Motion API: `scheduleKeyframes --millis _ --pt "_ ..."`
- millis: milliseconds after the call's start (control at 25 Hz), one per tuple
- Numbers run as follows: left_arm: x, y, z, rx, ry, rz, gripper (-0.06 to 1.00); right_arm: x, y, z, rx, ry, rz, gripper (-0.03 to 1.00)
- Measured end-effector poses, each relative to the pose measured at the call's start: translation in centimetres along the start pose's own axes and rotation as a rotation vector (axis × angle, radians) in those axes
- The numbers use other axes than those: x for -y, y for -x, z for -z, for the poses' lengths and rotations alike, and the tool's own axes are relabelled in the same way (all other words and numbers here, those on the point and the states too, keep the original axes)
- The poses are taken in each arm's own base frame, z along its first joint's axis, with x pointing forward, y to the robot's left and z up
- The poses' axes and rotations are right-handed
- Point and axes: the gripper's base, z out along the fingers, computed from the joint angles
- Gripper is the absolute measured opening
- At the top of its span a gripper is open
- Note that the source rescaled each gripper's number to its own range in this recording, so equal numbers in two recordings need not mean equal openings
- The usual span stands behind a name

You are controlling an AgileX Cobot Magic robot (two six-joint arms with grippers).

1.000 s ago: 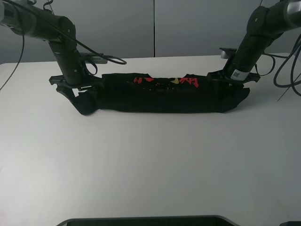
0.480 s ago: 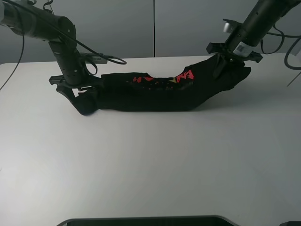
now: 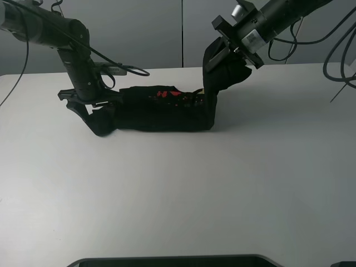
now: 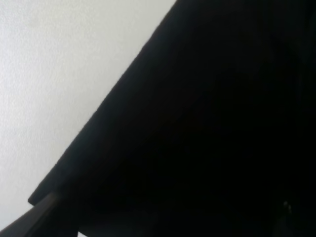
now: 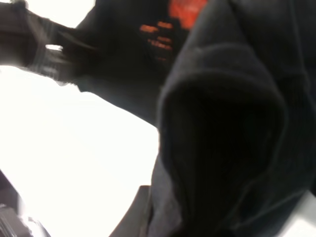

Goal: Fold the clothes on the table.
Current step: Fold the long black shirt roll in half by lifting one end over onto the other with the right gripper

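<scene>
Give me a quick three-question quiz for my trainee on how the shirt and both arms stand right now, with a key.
1. True or false: the whole T-shirt lies flat on the table.
2. Fill in: in the exterior high view, the left gripper sits low at the shirt's ____ end.
3. Whose jaws hold the raised end of the shirt?
A. left gripper
B. right gripper
C. neither

Key
1. False: its right end is lifted clear of the table.
2. Left.
3. B.
</scene>
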Motion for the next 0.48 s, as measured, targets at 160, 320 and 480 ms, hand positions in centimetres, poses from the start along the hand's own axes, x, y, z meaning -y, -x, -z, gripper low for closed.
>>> scheduleKeyframes --millis 160,320,480 --pt "0.0 0.0 0.0 -0.002 0.000 0.000 0.98 -0.9 0.4 -3.1 0.009 0.071 -0.007 0.12" --pt "0.0 0.0 0.0 -0.002 0.000 -0.005 0.98 -0.3 0.7 -6.3 0.020 0.165 -0.055 0.12" --pt "0.0 0.0 0.0 -0.002 0.000 -0.005 0.98 -0.4 0.9 -8.9 0.043 0.269 -0.095 0.12"
